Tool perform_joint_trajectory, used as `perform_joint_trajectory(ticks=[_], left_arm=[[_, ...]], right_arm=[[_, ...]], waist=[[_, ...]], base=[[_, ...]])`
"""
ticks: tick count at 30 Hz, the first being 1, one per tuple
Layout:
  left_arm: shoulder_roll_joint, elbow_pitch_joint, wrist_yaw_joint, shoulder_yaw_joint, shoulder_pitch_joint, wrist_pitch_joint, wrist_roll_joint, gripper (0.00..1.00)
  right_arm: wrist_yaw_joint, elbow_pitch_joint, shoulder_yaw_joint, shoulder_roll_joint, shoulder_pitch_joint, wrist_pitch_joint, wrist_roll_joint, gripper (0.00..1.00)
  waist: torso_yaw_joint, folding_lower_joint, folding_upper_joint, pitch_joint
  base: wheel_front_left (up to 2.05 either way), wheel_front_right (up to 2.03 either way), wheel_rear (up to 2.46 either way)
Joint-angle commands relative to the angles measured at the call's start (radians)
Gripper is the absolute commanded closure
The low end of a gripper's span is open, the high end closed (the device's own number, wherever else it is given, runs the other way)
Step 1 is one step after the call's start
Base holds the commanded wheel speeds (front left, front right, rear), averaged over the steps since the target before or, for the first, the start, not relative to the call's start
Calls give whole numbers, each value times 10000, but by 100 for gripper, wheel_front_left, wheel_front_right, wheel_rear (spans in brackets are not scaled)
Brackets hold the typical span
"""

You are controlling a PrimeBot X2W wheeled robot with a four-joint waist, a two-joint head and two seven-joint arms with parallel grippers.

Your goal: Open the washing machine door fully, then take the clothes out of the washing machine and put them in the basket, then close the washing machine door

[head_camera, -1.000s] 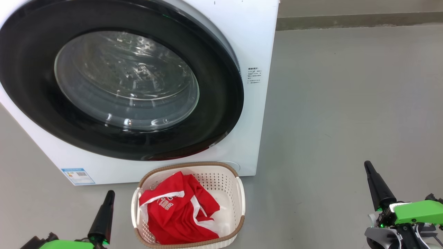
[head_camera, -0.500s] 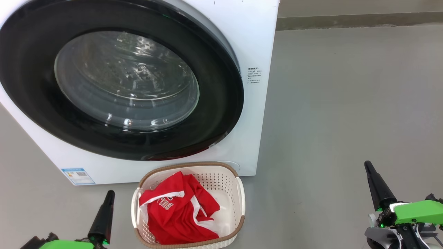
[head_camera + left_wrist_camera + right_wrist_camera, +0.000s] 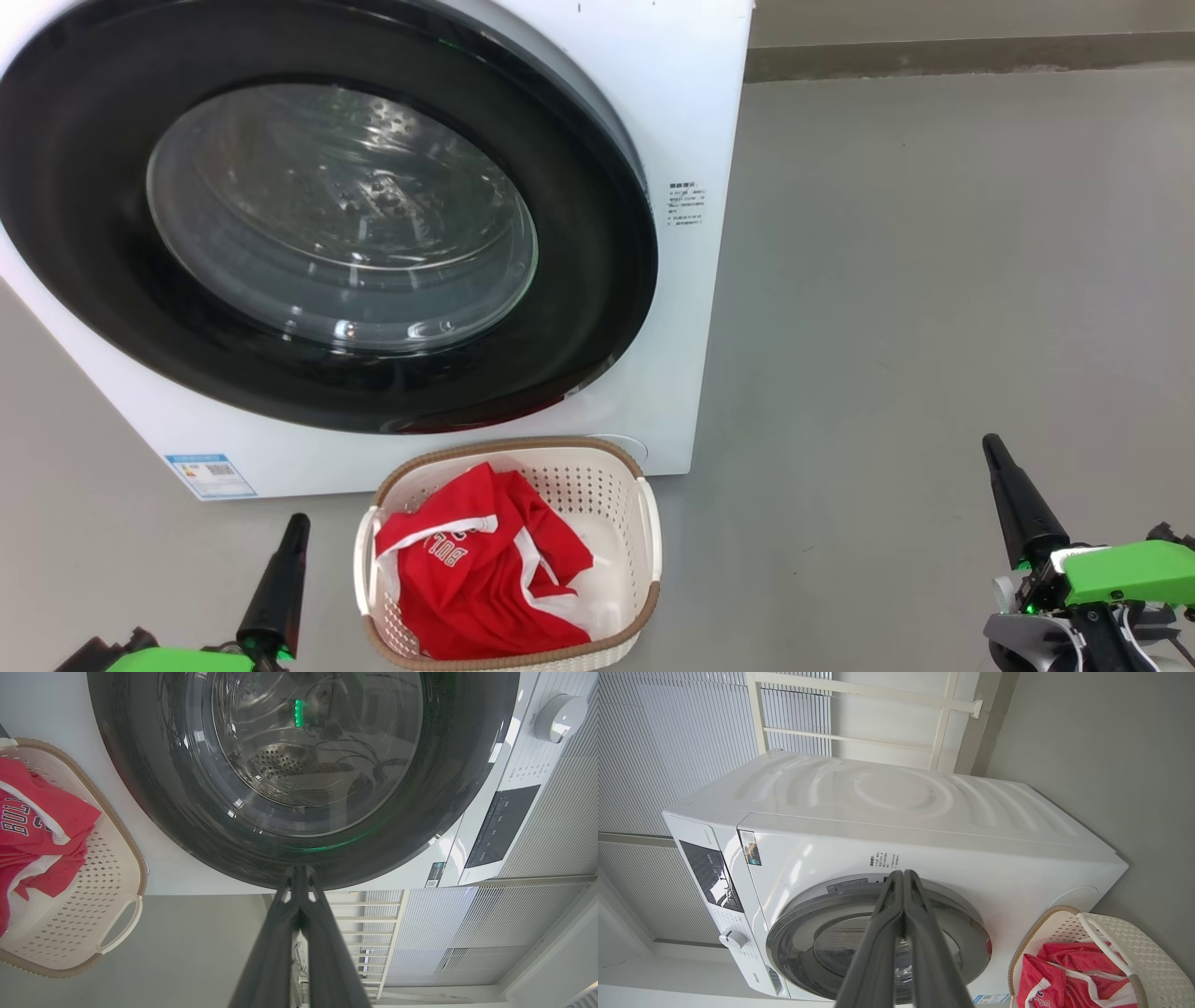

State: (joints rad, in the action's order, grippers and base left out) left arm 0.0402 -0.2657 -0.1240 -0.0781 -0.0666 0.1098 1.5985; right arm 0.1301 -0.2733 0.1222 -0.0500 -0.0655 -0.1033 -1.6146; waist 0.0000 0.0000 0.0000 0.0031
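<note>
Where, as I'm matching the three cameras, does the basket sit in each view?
Head view: the basket sits at bottom centre, in front of the washing machine.
Left wrist view: the basket is at the left edge, cut off.
Right wrist view: the basket is in the lower right corner.
Shared landmark: the red clothes inside it.

- The washing machine door (image 3: pixel 341 219) is gleaming before me: glossy black rim, clear reflective glass
- The washing machine (image 3: pixel 691 112) is showing smooth shiny white panels
- The basket (image 3: pixel 597 490) is looking like cream perforated plastic, brown rim woven-textured
- The clothes (image 3: pixel 485 569) are lying as creased red cloth
- My right gripper (image 3: pixel 991 446) is showing matt dark fingers
</note>
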Motion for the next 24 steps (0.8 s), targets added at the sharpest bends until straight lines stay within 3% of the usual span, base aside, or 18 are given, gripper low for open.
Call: perform_joint_trajectory(ticks=[1, 24], left_arm=[[101, 207, -67, -361, -414, 38, 98, 100], [101, 207, -67, -359, -414, 36, 99, 100]], right_arm=[[6, 289, -138, -47, -419, -56, 16, 100], [6, 288, -119, -34, -420, -72, 32, 100]], waist=[[0, 0, 0, 0], [0, 0, 0, 0]], base=[[0, 0, 0], [0, 0, 0]])
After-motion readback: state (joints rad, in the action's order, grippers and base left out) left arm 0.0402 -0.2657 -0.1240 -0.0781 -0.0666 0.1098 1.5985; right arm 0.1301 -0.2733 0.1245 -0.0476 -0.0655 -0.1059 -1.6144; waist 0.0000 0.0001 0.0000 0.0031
